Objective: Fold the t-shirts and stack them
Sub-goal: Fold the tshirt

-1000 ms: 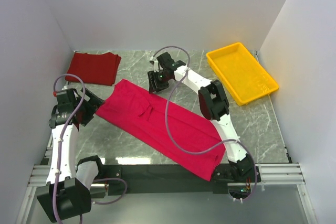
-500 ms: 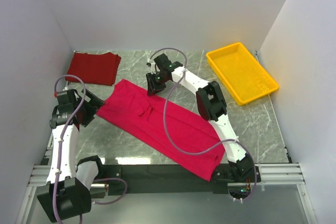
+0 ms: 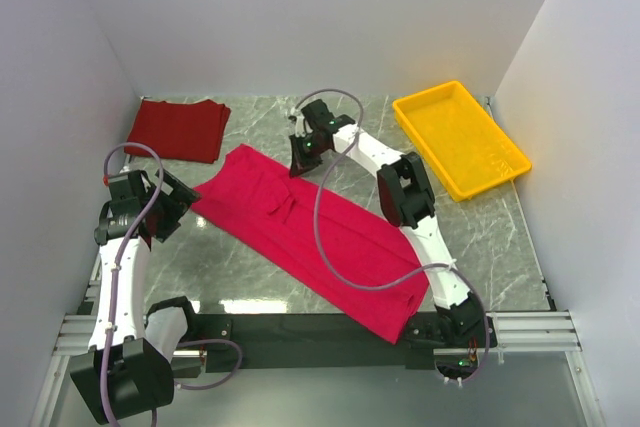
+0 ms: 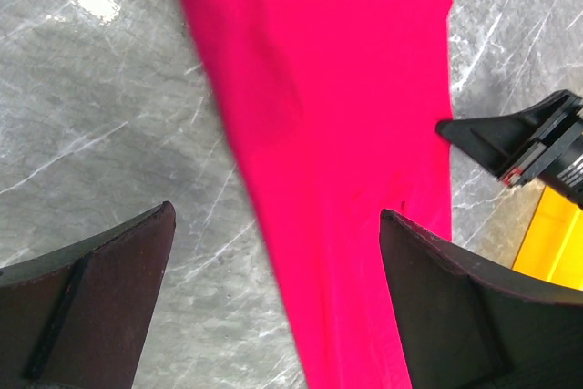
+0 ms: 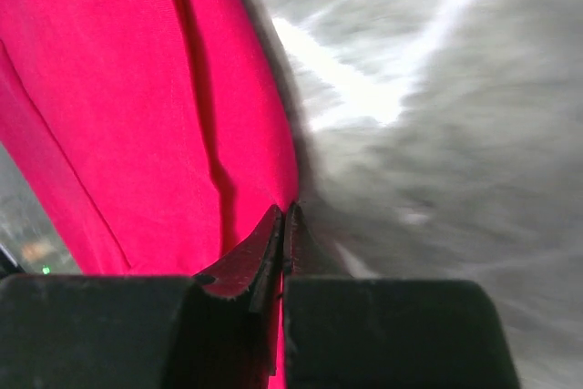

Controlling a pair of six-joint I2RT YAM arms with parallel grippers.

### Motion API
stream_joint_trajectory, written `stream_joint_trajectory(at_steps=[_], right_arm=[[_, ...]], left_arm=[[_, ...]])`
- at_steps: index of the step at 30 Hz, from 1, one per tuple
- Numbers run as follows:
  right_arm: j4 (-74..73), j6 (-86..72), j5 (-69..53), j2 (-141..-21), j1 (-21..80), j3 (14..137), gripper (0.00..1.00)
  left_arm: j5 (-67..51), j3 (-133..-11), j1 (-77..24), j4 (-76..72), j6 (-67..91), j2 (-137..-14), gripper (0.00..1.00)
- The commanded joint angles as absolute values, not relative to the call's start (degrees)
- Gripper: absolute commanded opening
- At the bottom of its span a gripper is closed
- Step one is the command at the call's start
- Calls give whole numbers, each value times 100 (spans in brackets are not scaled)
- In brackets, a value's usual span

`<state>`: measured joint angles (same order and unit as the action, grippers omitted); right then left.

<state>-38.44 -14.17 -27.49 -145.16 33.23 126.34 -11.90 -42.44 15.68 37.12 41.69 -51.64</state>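
At the far left corner of the table point(image 3: 500, 237) the maroon shirt point(image 3: 178, 129) lies folded into a flat rectangle against the left wall, well apart from everything else. Just nearer, the left claw point(image 3: 183, 197) points toward the middle of the table with its jaws spread wide. In its wrist view the two dark fingers stand far apart at the bottom corners, with grey marble and a strip of red cloth showing between them. It does not touch the table. Beside it starts the crimson shirt point(image 3: 310, 232). It lies spread out in a long diagonal band, from its far-left corner near the left claw down to the near right. There its end reaches the dark rail at the table's front edge, beside the right arm's base. The cloth is mostly flat, with a small crease in its far half. At the shirt's far edge, right of the maroon shirt and near the middle of the table, the right claw point(image 3: 298, 165) points down, its arm stretched out above the crimson shirt. In its wrist view the jaws are pressed fully together on the edge of the crimson shirt, red cloth to their left and blurred marble to their right. Farthest right, the yellow tray point(image 3: 460, 137) sits at an angle near the right wall, apart from both shirts.
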Motion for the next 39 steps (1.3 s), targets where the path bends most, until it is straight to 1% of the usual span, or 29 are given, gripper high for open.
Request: stream_joint_trajectory(at_steps=[1,12,16,23,26,32,33,34,35,37,38,39], right_arm=[[-3463,-1643,-2515,-14449,2910,12613,0],[-3243,-1846,-1820,-14265,1768,12366,0],[-3190,-1863,-1556,-14212,1539,12234,0],[-3190,-1890,-1406,-14291,1476,12357,0],[-3164,-1855,-1266,-14230,1459,12349,0],[-3032,-1872,-906,-14133,1362,12331,2],[-3006,-1872,-862,-14142,1336,12366,4],[-3023,-1855,-861,-14159,1336,12392,5],[-3041,-1828,-879,-14168,1327,12453,12],[-3059,-1618,-984,-14116,1327,12437,23],[-3059,-1556,-1010,-13985,1327,12402,35],[-3032,-1347,-1098,-13879,1336,12280,41]], left_arm=[[-1371,-4289,1600,3498,4271,-5194,99],[-1960,-4166,1600,2997,4219,-5484,97],[-2117,-4149,1600,2839,4192,-5624,97],[-2539,-3955,1565,2356,4175,-5967,93],[-2497,-4007,1354,2119,4210,-6248,92],[-2163,-4219,274,1574,4613,-6978,91],[-2127,-4201,55,1443,4701,-7066,91],[-2083,-4184,44,1198,4876,-7240,91],[-2031,-4184,-191,1082,4948,-7329,91],[-1873,-4262,-298,906,5036,-7644,90],[-1820,-4324,-325,775,5054,-7786,90],[-1776,-4411,-377,721,5062,-7926,90]])
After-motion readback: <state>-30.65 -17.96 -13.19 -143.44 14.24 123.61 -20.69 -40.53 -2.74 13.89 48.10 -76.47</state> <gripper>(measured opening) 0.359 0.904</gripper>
